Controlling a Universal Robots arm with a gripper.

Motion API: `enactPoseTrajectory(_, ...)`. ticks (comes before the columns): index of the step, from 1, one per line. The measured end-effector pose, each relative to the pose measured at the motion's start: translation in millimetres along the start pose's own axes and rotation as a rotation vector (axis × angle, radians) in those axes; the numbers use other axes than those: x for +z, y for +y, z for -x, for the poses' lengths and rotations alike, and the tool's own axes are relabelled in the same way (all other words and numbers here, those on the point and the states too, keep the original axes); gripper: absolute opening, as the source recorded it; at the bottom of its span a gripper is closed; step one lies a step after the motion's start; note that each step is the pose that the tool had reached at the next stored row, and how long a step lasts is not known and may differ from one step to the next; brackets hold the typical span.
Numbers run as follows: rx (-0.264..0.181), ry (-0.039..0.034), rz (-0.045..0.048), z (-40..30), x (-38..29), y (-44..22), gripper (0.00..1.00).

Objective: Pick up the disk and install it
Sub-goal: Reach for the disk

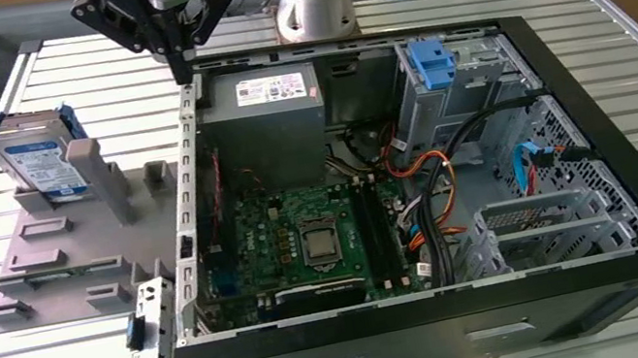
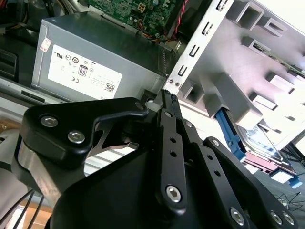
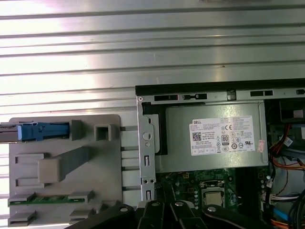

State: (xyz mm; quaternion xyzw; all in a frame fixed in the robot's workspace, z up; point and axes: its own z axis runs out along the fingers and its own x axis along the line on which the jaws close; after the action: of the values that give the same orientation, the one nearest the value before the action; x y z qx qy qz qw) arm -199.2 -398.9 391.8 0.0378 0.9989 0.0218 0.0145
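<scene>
Grey fixture post (image 1: 96,179) beside disk (image 1: 37,160) — jaws closed near case wall (image 1: 191,162).

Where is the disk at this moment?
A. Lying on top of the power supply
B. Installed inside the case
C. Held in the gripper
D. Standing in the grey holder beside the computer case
D: the disk stands in the grey holder on the exterior view's left of the computer case, while the gripper hangs over the case's edge and holds nothing.
</scene>
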Motion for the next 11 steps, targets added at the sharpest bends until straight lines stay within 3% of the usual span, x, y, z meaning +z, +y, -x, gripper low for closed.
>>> enactPoseTrajectory(11,0.0,0.0,-0.0001,-15.4,-0.1,-1.2,0.11)
